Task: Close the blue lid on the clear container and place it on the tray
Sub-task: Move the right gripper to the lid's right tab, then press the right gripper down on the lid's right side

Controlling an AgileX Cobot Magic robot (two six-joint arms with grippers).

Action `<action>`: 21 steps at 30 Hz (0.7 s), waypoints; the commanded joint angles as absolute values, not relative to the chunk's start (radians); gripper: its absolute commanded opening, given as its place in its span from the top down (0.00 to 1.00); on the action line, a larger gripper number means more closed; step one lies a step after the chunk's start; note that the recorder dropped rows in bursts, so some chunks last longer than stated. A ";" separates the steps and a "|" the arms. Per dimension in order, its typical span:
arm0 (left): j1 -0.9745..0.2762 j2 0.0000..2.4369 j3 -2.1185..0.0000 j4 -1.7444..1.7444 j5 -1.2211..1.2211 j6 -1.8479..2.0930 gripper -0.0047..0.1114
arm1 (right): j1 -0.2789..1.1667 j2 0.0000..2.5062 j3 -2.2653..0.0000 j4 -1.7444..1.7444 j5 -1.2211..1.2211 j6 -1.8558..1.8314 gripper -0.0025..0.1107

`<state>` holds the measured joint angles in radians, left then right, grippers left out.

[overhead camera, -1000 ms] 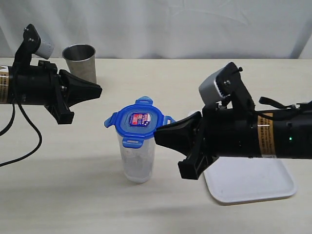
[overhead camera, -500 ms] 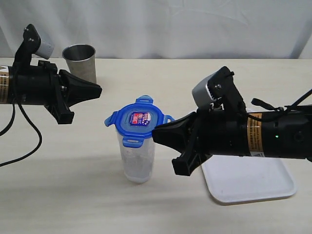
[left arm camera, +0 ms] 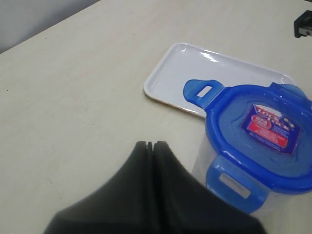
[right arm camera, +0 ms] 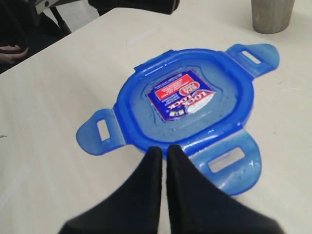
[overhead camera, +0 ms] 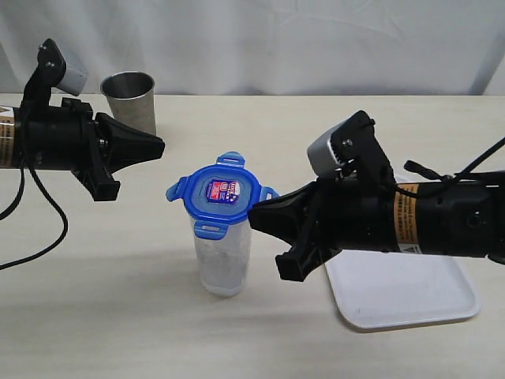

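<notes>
The clear container stands upright mid-table with the blue lid resting on its rim, flaps splayed outward. My right gripper is shut, and its tip meets the lid's right edge. In the right wrist view the shut fingertips sit against the rim of the blue lid. My left gripper is shut and hovers apart, up and to the left of the lid. In the left wrist view the shut left gripper points beside the blue lid. The white tray lies at the right, partly under the right arm.
A steel cup stands at the back left, behind the left arm. A black cable trails over the table's left side. The tray also shows behind the container in the left wrist view. A white curtain backs the table.
The right gripper has moved left and slightly up to touch the lid's right edge. The lid has shifted a little to the left and turned. The left arm has not moved.
</notes>
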<state>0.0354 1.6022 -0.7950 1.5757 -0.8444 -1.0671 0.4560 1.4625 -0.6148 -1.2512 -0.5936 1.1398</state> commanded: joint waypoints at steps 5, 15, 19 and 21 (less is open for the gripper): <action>0.040 1.595 -0.792 1.576 -0.842 -1.063 0.96 | 0.456 1.455 -0.616 -1.246 -0.606 1.114 0.94; 0.040 1.595 -0.792 1.569 -0.844 -1.045 0.96 | 0.456 1.337 -0.642 -0.991 -0.594 0.908 0.94; 0.040 1.595 -0.792 1.581 -0.844 -1.045 0.96 | 0.456 1.477 -0.754 -1.135 -0.601 1.045 0.94; 0.040 1.595 -0.792 1.581 -0.844 -1.045 0.96 | 0.461 1.555 -0.784 -1.227 -0.604 1.125 0.94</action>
